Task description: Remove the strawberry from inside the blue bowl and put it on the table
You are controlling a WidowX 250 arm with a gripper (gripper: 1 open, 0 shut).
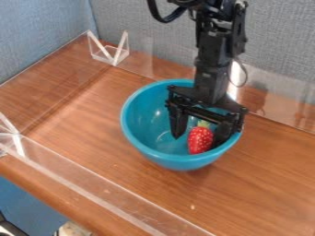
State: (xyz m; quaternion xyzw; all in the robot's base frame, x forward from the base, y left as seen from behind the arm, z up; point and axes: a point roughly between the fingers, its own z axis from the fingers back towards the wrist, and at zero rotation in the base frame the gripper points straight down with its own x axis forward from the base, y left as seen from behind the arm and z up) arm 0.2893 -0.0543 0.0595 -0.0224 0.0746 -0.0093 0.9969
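Note:
The blue bowl (150, 124) sits on the table (87, 111), right of centre. Inside it, toward its right side, lies the red strawberry (200, 140) with a bit of green at its top. My black gripper (201, 132) reaches straight down into the bowl, its two fingers (180, 122) standing open on either side of the strawberry. The jaws straddle the fruit; I cannot tell whether they touch it. The arm rises from the bowl to the top edge of the picture.
Low clear acrylic walls (110, 48) run along the table's edges, with a clear bracket at the back left. A grey-blue partition stands behind. Bare wood stretches left of the bowl and in front of it.

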